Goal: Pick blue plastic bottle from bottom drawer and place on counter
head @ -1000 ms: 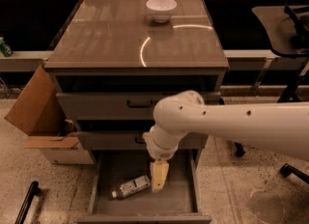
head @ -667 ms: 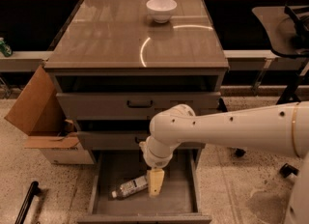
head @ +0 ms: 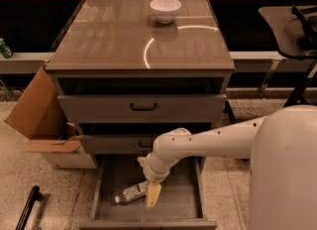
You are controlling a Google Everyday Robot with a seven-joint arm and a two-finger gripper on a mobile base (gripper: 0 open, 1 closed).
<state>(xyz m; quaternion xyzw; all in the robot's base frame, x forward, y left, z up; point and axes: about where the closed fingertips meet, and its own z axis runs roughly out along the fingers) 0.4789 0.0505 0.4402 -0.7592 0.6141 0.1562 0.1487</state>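
Camera view: since 1 s ago the tool (head: 153, 200) has sunk nearer and slightly left, into the bottom drawer (head: 184, 194). The blue plastic bottle (head: 130, 193) has not shifted. It lies there on its side, unlifted, so lifting and placing on the bench (head: 114, 40) remain. The tool seems to touch the bottle's right end; released or clenched, I cannot tell.

Counter (head: 119, 40) bears white bowl (head: 165, 9) — bottom drawer (head: 181, 194) holds blue plastic bottle (head: 130, 193), gripper (head: 153, 196) beside it
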